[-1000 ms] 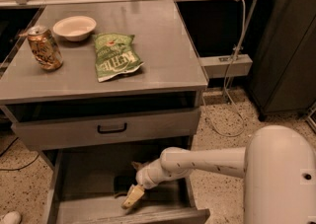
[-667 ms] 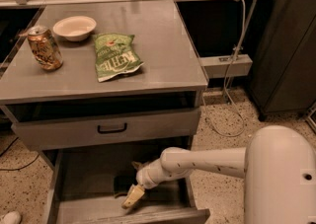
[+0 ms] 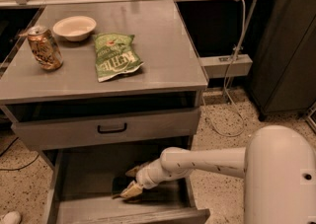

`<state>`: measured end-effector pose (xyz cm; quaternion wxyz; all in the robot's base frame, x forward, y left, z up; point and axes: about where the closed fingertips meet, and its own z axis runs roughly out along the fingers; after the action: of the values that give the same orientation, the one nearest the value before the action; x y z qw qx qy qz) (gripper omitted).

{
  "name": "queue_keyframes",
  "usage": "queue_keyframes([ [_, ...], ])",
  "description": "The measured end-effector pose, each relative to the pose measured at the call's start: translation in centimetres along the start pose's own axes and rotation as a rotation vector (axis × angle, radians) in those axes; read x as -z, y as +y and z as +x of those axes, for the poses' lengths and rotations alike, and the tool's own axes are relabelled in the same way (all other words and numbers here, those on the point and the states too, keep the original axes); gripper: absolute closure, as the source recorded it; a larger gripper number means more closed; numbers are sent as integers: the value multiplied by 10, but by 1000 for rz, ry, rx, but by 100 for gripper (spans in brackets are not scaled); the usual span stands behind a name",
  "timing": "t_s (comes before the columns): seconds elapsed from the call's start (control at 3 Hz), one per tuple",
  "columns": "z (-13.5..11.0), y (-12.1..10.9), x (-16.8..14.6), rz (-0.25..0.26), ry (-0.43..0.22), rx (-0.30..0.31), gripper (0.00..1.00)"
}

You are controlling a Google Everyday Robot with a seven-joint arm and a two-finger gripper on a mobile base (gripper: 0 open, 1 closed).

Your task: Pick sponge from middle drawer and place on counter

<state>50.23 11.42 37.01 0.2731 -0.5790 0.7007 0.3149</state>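
The middle drawer (image 3: 81, 181) is pulled out low at the front, with a flat grey floor. The sponge (image 3: 120, 185) lies on that floor as a dark patch. Only its dark face shows. My gripper (image 3: 131, 181) reaches down into the drawer from the right on a white arm. Its two tan fingers (image 3: 134, 170) are spread apart, one above and one below the sponge's right end. It is open. The counter (image 3: 163, 45) is the grey top of the cabinet, above and behind the gripper.
On the counter are a green chip bag (image 3: 116, 56), a drink can (image 3: 44, 48) and a white bowl (image 3: 74, 27). A shut drawer front with a black handle (image 3: 112, 129) sits above the open drawer. A dark cabinet (image 3: 286, 45) and hanging cables (image 3: 237, 45) are on the right.
The gripper has barely moved inside the drawer, and both fingers now show spread around the sponge's end. The arm and the counter items have stayed put.
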Motion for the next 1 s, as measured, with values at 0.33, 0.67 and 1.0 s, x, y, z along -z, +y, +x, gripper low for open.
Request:
queue_keyframes([
  [0.33,0,0,0,0,0,0,66],
  [0.67,0,0,0,0,0,0,89],
  [1.0,-5,1,0,2,-5,-18,100],
])
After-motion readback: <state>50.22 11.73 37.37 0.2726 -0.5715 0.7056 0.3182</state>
